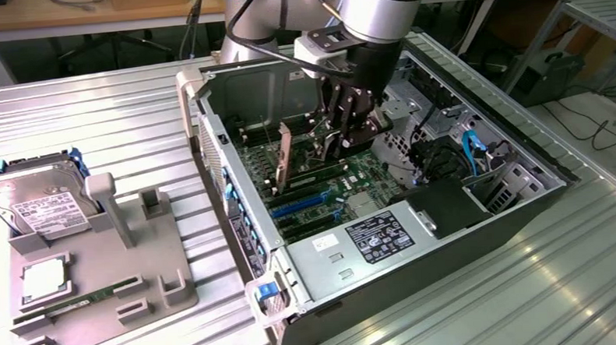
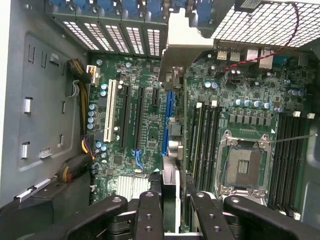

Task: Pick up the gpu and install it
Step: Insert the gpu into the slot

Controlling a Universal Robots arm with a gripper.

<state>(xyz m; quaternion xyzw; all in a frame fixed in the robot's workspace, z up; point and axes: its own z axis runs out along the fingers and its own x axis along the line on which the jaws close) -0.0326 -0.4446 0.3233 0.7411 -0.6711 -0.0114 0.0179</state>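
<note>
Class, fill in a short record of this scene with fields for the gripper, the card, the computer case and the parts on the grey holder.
gripper: inside the open case, shut on the gpu
gpu: standing on edge over the motherboard slots
computer case: lying on its side, side panel off
grey holder: at the exterior view's left
hard drive: in the holder
memory stick: lying in the holder

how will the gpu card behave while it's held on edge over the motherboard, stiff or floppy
Probably stiff: the gpu stands straight on edge in the hand. Likely light, being thin. Possibly fragile and apt to tilt, gripped by one edge above the motherboard.
</note>
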